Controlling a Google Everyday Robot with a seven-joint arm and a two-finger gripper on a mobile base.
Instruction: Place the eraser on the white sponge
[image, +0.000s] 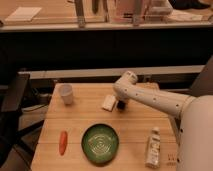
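Here your gripper (121, 105) sits near the desk's (85, 116) far edge, jaws gripping the eraser (121, 105) just beside the white sponge (109, 103).

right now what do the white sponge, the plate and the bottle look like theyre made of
White sponge, beside the end effector: matte white, probably foam, no shine. Plate: glossy green with ring pattern, likely glazed ceramic or plastic. Bottle: see-through body, white cap, looks plastic. Table: light wood grain.
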